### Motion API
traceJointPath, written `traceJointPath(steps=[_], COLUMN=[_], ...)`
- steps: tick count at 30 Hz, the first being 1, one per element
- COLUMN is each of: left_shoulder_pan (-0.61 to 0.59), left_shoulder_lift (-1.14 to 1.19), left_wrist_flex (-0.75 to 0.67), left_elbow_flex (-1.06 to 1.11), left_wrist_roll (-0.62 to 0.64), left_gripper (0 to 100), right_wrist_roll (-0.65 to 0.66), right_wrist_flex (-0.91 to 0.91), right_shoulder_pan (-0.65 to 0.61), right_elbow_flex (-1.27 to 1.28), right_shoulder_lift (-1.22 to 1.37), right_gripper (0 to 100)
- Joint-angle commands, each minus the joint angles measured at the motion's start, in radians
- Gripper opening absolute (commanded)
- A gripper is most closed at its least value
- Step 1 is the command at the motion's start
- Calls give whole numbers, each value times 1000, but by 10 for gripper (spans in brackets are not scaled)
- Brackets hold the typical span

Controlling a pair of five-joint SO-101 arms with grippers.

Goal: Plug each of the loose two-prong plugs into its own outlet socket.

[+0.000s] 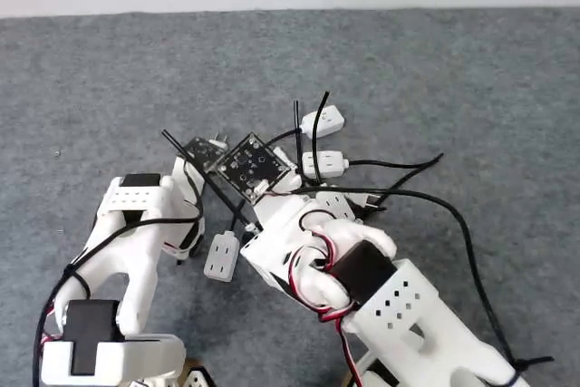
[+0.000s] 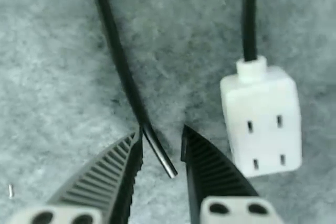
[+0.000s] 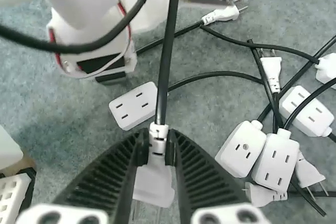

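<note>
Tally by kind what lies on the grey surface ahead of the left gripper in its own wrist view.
white outlet block: 1
black cords: 2
Total: 3

Matt grey cloth, smooth white plastic, dark cords.
The bench [image 1: 471,70] is covered in a grey, felt-like cloth that is rough and matt. The outlet socket [image 2: 261,121] is smooth white plastic with a soft sheen. Its cord [image 2: 249,14] seems to be black rubber or vinyl, faintly glossy. The right tool [image 3: 156,148] and left tool [image 2: 161,140] have black, ribbed, matt plastic fingers [image 3: 100,182]. The plug [image 3: 153,182] is smooth white plastic.
</note>
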Motion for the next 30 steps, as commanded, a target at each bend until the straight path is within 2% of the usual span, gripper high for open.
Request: traceJointPath(steps=[1,6,11,17,26,28,30], left_shoulder_pan=[25,80,94,114,107,106,104], left_shoulder_lift=[-83,-330,-500,-542,-543,-543,-543], left_wrist_flex=[2,-72,-84,-77,-83,-86,-117], left_elbow_flex=[30,220,328,354,358,355,355], left_wrist_roll=[-55,-77,-77,-123,-123,-114,-54], left_gripper=[115,115,118,119,119,119,120], right_wrist_roll=[15,17,14,8,6,-6,-18], right_wrist_flex=[-45,-110,-111,-114,-200,-209,-205], right_shoulder_pan=[-8,-8,-13,-13,-36,-36,-38], right_elbow_flex=[14,60,60,60,60,58,57], right_shoulder_lift=[-19,-18,-18,-2,171,180,173], right_gripper=[8,8,8,8,8,8,8])
